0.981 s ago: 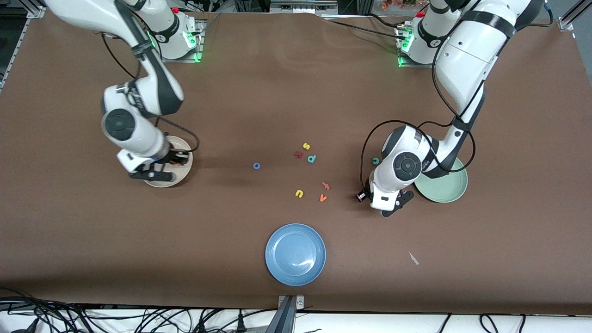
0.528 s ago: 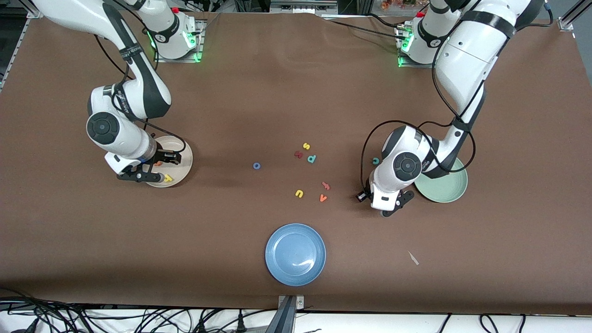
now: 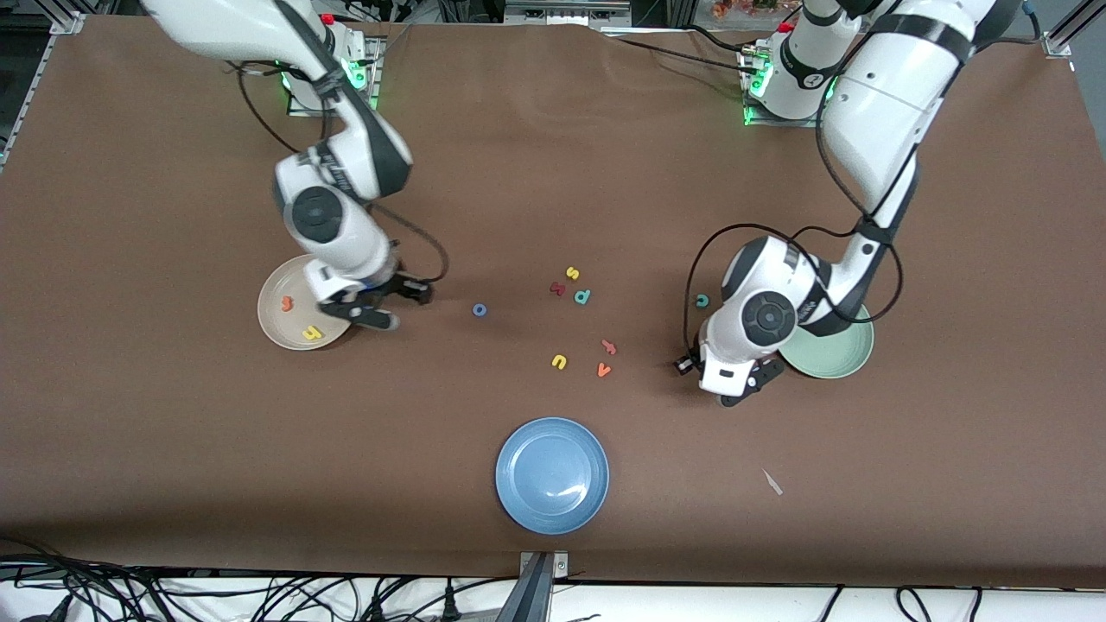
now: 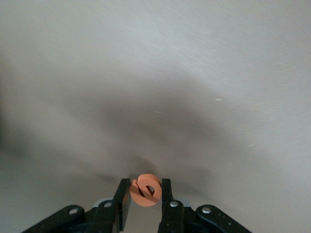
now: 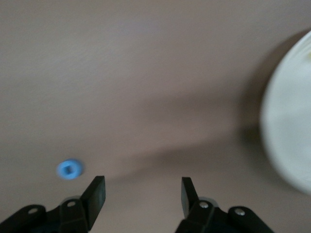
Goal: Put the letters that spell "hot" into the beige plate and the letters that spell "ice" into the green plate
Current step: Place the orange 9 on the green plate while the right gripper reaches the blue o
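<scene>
The beige plate (image 3: 275, 324) holds the orange "t" (image 3: 287, 302) and the yellow "h" (image 3: 312, 332). My right gripper (image 3: 402, 307) (image 5: 143, 187) is open and empty over the table between that plate (image 5: 291, 145) and the blue "o" (image 3: 479, 309) (image 5: 69, 169). My left gripper (image 3: 750, 384) (image 4: 146, 187) is shut on the orange "e" (image 4: 146, 190), low over the table beside the green plate (image 3: 834, 354). The teal "c" (image 3: 702, 301) lies on the table next to the left arm's wrist. Nothing shows in the visible part of the green plate.
Loose letters lie mid-table: yellow "s" (image 3: 571, 273), a dark red letter (image 3: 557, 288), teal "p" (image 3: 582, 296), yellow "u" (image 3: 559, 362), orange "v" (image 3: 603, 370) and a reddish letter (image 3: 609, 347). A blue plate (image 3: 552, 474) sits nearer the front camera.
My right gripper opened, left the yellow "h" in the beige plate and swung off the plate toward the blue "o". My left gripper closed on the orange "e".
</scene>
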Robot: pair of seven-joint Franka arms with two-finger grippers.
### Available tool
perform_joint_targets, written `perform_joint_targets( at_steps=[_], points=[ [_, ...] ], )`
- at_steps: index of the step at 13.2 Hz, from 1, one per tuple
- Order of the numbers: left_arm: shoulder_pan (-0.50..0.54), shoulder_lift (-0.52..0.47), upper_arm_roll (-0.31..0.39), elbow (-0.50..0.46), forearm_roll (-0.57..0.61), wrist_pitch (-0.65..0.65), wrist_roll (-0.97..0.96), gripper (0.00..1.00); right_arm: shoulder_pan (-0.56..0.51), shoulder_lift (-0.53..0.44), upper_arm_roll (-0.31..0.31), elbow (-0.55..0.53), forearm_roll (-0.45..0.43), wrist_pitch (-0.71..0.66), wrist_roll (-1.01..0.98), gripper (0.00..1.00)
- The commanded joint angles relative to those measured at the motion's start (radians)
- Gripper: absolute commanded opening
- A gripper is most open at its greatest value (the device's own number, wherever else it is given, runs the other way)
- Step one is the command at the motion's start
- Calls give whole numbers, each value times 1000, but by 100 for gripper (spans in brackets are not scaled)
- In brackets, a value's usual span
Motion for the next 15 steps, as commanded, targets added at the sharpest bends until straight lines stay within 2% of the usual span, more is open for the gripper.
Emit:
perform_joint_targets(
  at_steps=[1, 3, 5, 7, 9, 10, 11, 12, 13, 14, 15],
  points=[
    [137, -153, -44, -24, -35, -246, 261, 0, 66, 97, -29, 128, 1, -5, 119, 72],
    [199, -178, -42, -35, -29, -354, 450, 0, 89, 125, -37, 167, -4, -5, 159, 72],
    [263, -174, -41, -68, -11, -362, 591, 0, 112, 160, -45, 205, -24, -5, 167, 70],
    [306, -155, -42, -104, 31, -316, 661, 0, 136, 198, -51, 236, -77, -5, 229, 70],
    [320, -137, -41, -156, 35, -226, 682, 4, 146, 223, -51, 245, -145, -5, 291, 70],
    [332, -129, -41, -173, 35, -192, 688, 9, 152, 230, -52, 245, -156, -2, 305, 70],
    [345, -128, -41, -174, 35, -188, 690, 26, 159, 237, -52, 245, -156, 17, 312, 70],
    [346, -127, -42, -174, 34, -188, 690, 60, 164, 240, -52, 245, -156, 37, 320, 70],
    [345, -129, -42, -173, 34, -190, 688, 81, 164, 246, -52, 245, -156, 41, 322, 70],
    [345, -134, -44, -168, 34, -190, 688, 96, 166, 249, -52, 245, -156, 43, 323, 70],
    [342, -140, -47, -159, 32, -199, 687, 99, 167, 250, -52, 245, -156, 43, 332, 70]
  ],
)
